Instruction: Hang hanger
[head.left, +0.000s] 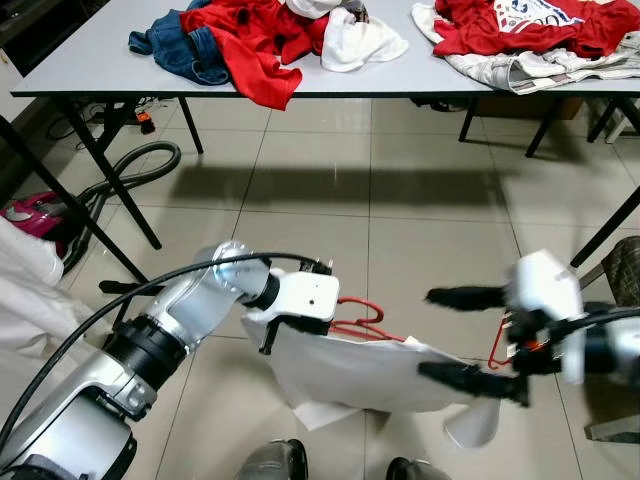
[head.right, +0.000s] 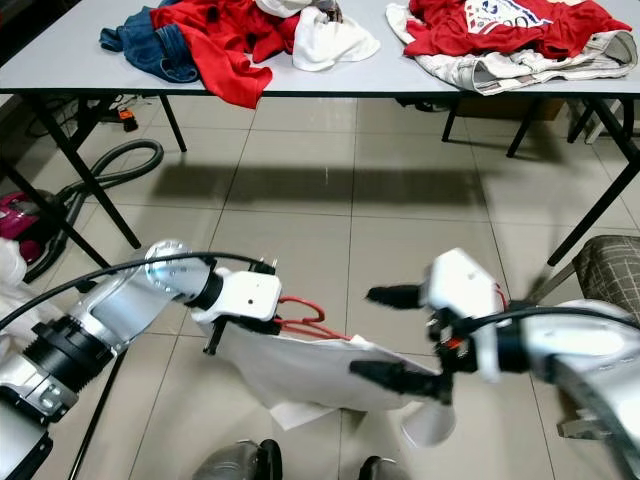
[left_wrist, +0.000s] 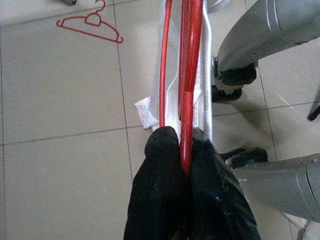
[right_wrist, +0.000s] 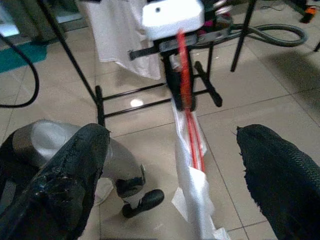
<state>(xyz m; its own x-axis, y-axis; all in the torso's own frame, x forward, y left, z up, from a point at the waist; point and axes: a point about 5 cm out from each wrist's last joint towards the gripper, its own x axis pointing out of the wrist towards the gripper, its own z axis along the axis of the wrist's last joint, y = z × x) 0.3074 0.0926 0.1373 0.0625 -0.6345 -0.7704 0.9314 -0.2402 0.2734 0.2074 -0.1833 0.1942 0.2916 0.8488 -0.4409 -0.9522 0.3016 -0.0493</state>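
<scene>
Floor room: open tiled floor (head.left: 400, 250) stretches between the robot and the long table (head.left: 100, 70), whose near edge runs across the top of the head views.
Edges: black table legs (head.left: 120, 190) stand on the robot's left; a vacuum hose (head.left: 130, 165) curls beside them on the floor; a woven stool (head.right: 615, 265) sits at the far right.
Table load: red, white and blue clothes (head.left: 250, 40) lie heaped on the tabletop.
Left gripper (left_wrist: 182, 155): fingers pinched tight on the red hanger (head.left: 360, 320), holding it low over the floor in front of the robot.
Hanger: thin red wire, its bars running straight out from between the left fingers; a white garment (head.left: 350, 375) hangs on it and droops toward the tiles.
Right gripper (head.left: 455, 335): fingers spread wide, one above and one below, at the garment's far end, both fingers clear of the cloth; blurred in the head views.
Relative position: the hanger spans the gap between the two grippers.
Second hanger (left_wrist: 90, 25): red, lying flat on the tiles, well apart.
Robot feet (head.left: 275, 460): just beneath the garment.
</scene>
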